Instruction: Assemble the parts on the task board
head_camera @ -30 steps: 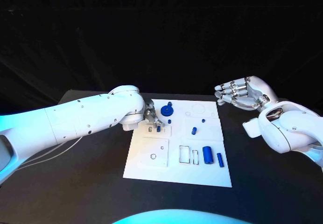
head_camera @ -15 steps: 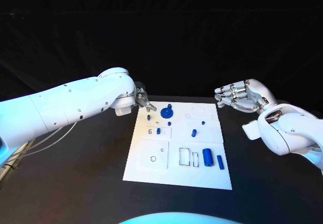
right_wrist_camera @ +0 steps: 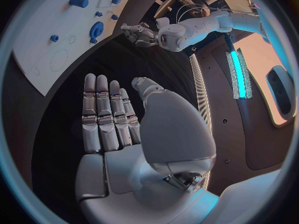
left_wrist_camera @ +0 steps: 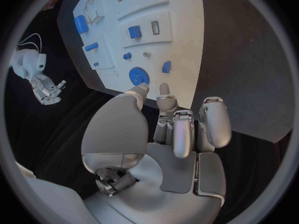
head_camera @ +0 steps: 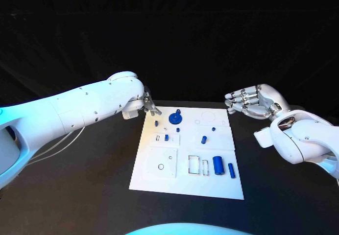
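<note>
Task board flat mid-desk, blue parts sitting on it, blue gear near far edge. From my end, left robot hand hovers off board's far-left corner, fingers apart, holding nothing. Right robot hand beside far-right corner, empty, fingers loosely curled and apart.

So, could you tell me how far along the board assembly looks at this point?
Looks early. Done: a blue gear sits at the far end of the task board. In hand: nothing; the left hand hovers empty by the board's far-left corner, and the right hand waits open off to the side. Left: a blue cylinder and a blue bar lie loose beside unfilled rectangular slots.
</note>
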Robot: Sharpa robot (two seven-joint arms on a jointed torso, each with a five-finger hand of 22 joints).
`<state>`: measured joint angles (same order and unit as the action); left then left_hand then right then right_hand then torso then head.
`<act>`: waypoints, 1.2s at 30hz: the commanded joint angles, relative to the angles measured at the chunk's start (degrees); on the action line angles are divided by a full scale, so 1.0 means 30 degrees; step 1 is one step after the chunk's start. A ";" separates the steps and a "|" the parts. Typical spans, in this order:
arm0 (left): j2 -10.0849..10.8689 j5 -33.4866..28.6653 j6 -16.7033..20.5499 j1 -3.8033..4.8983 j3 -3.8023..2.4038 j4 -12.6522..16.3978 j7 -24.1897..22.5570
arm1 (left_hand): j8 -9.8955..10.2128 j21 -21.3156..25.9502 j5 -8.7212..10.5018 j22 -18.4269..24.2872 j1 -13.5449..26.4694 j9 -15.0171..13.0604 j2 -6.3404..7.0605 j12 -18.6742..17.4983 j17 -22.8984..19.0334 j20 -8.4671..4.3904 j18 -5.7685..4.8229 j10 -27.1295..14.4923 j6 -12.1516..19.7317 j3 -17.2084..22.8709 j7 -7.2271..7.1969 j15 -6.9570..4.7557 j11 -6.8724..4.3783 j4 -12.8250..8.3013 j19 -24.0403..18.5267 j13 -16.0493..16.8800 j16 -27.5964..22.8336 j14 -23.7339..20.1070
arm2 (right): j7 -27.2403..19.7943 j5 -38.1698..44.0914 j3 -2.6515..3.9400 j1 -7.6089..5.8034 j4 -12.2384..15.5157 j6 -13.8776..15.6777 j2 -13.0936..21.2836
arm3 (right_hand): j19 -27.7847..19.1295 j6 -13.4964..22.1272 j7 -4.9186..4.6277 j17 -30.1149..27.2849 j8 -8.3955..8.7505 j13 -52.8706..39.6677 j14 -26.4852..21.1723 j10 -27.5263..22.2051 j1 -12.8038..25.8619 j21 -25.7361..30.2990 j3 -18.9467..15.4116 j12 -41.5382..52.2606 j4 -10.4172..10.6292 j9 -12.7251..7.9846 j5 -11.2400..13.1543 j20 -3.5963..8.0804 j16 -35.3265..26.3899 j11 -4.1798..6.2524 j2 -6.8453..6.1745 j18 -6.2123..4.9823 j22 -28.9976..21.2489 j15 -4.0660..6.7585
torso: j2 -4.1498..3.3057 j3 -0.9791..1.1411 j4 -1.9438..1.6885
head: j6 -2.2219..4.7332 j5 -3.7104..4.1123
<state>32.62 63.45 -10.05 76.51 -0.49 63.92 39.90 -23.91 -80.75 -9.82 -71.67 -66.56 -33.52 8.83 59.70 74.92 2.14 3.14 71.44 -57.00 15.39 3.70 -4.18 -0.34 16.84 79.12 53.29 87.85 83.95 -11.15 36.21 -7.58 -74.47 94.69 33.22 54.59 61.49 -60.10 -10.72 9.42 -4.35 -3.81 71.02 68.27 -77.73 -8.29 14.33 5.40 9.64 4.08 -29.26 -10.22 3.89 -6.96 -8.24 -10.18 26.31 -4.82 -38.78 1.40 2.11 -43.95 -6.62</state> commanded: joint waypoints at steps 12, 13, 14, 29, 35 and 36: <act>-0.1216 0.0650 -0.1175 -0.0448 0.0211 -0.1836 -0.0709 | 0.0305 0.0201 -0.0033 0.0101 0.0958 0.0348 -0.0092 0.0018 0.4028 0.0188 0.0355 -0.0378 0.0145 -0.2236 0.0155 0.0313 0.0145 -0.0019 -0.0136 -0.0270 0.0019 0.1663 | -0.0149 0.0058 0.0005 0.0046 0.0044 -0.0162 -0.0096 | -0.0039 0.0082 -0.0093 -0.0018 0.0133 0.0030 -0.0113 -0.0004 0.0149 0.0101 0.0032 -0.0083 -0.0072 -0.0027 -0.0110 -0.0155 -0.0126 -0.0125 -0.0058 -0.0042 -0.0016 0.0007 | -0.0044 -0.0012 0.0040 | -0.0058 -0.0081; -0.1292 0.0622 -0.1204 -0.0501 0.0230 -0.1929 -0.0736 | 0.0322 0.0212 -0.0028 0.0109 0.0937 0.0383 -0.0182 0.0039 0.4031 0.0194 0.0359 -0.0404 0.0150 -0.2548 0.0169 0.0321 0.0145 -0.0020 -0.0141 -0.0293 0.0022 0.1663 | -0.0149 0.0058 0.0005 0.0047 0.0043 -0.0165 -0.0104 | -0.0039 0.0082 -0.0093 -0.0018 0.0133 0.0030 -0.0113 -0.0004 0.0149 0.0101 0.0032 -0.0083 -0.0072 -0.0027 -0.0110 -0.0155 -0.0126 -0.0125 -0.0058 -0.0042 -0.0016 0.0007 | -0.0033 -0.0013 0.0053 | -0.0072 -0.0091; -0.1319 0.0612 -0.1216 -0.0524 0.0237 -0.1961 -0.0744 | 0.0329 0.0210 -0.0026 0.0101 0.0946 0.0395 -0.0216 0.0047 0.4039 0.0196 0.0357 -0.0412 0.0155 -0.2649 0.0169 0.0323 0.0153 -0.0018 -0.0135 -0.0298 0.0027 0.1666 | -0.0149 0.0058 0.0005 0.0047 0.0042 -0.0167 -0.0106 | -0.0039 0.0082 -0.0093 -0.0018 0.0133 0.0030 -0.0113 -0.0004 0.0149 0.0101 0.0032 -0.0083 -0.0072 -0.0027 -0.0110 -0.0155 -0.0126 -0.0125 -0.0058 -0.0042 -0.0016 0.0007 | -0.0028 -0.0009 0.0053 | -0.0071 -0.0086; -0.1507 0.0666 -0.1379 -0.0695 0.0278 -0.2330 -0.0718 | 0.0346 0.0126 -0.0054 -0.0075 0.0577 0.0483 -0.0621 0.0175 0.4230 0.0205 0.0321 -0.0423 0.0122 -0.3211 0.0155 0.0324 0.0151 -0.0055 -0.0028 -0.0284 0.0164 0.1733 | -0.0143 0.0058 0.0005 0.0051 0.0036 -0.0178 -0.0109 | -0.0039 0.0082 -0.0093 -0.0018 0.0133 0.0030 -0.0113 -0.0004 0.0149 0.0101 0.0032 -0.0083 -0.0072 -0.0027 -0.0110 -0.0155 -0.0126 -0.0125 -0.0058 -0.0042 -0.0016 0.0007 | -0.0013 -0.0006 0.0019 | -0.0108 -0.0055; -0.1497 0.0693 -0.1470 -0.0698 0.0279 -0.2305 -0.0703 | 0.0332 0.0082 -0.0063 -0.0160 0.0146 0.0520 -0.0823 0.0259 0.4286 0.0203 0.0305 -0.0400 0.0073 -0.3301 0.0136 0.0314 0.0133 -0.0071 0.0022 -0.0255 0.0206 0.1753 | -0.0142 0.0058 0.0005 0.0056 0.0010 -0.0180 -0.0119 | -0.0056 0.0089 -0.0095 -0.0042 0.0130 0.0028 -0.0140 -0.0010 0.0153 0.0124 0.0050 -0.0092 -0.0088 -0.0024 -0.0133 -0.0167 -0.0118 -0.0128 -0.0045 -0.0045 -0.0054 0.0000 | -0.0006 -0.0012 0.0020 | -0.0101 -0.0040; -0.1499 0.0695 -0.1501 -0.0698 0.0279 -0.2295 -0.0705 | 0.0326 0.0073 -0.0064 -0.0177 0.0032 0.0528 -0.0867 0.0273 0.4300 0.0202 0.0302 -0.0395 0.0059 -0.3304 0.0130 0.0308 0.0127 -0.0077 0.0031 -0.0255 0.0216 0.1758 | -0.0142 0.0058 0.0005 0.0058 0.0006 -0.0181 -0.0121 | -0.0056 0.0089 -0.0095 -0.0042 0.0130 0.0028 -0.0140 -0.0010 0.0153 0.0124 0.0050 -0.0092 -0.0088 -0.0024 -0.0133 -0.0167 -0.0118 -0.0128 -0.0045 -0.0045 -0.0054 0.0000 | -0.0011 -0.0013 0.0013 | -0.0112 -0.0039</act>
<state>28.25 65.16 -13.39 74.42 0.36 56.90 38.27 -23.17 -80.32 -9.82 -72.15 -65.98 -32.03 6.09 60.29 74.90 2.76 3.13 70.52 -56.60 5.83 4.10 -3.57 0.18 16.76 78.93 52.45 88.15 84.17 -11.15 36.19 -7.58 -74.35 94.70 33.20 54.29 61.28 -60.11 -10.71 9.34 -4.35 -3.81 71.02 68.27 -77.73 -8.29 14.32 5.40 9.64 4.08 -29.49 -10.43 3.89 -6.96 -8.24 -10.18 26.19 -4.82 -38.80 1.36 2.18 -44.27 -6.77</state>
